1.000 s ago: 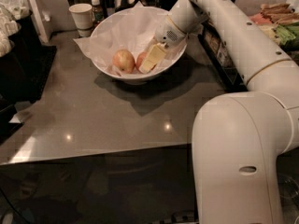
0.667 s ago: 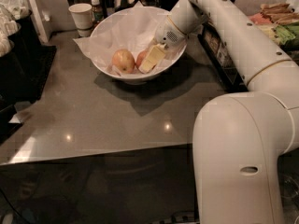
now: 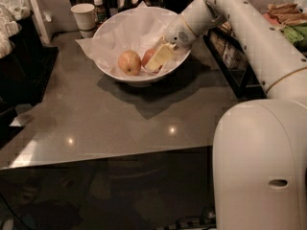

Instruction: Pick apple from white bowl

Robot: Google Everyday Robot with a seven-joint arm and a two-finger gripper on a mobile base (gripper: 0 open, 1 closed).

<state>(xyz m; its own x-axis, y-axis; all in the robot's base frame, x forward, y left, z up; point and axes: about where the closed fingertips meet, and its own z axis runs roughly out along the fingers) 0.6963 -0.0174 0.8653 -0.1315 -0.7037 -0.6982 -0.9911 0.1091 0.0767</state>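
Where the grey worktop [image 3: 120, 123] nears its far edge, the white bowl [image 3: 134, 79] sits, a little right of the middle. Two apples lie in it, side by side on crumpled white paper: the red apple [image 3: 147, 56] on the right and a paler apple [image 3: 129, 62] on the left. The red one is round, with no long side, and its stalk end is hidden. The gripper [image 3: 160, 57] reaches down into the bowl from the right and lies against the red apple, covering its right side. I cannot tell if it has hold of it. One paper cup [image 3: 85, 17] and one small bottle [image 3: 99, 8] stand near the far left corner. A wide stretch of worktop runs from the bowl to the near edge.
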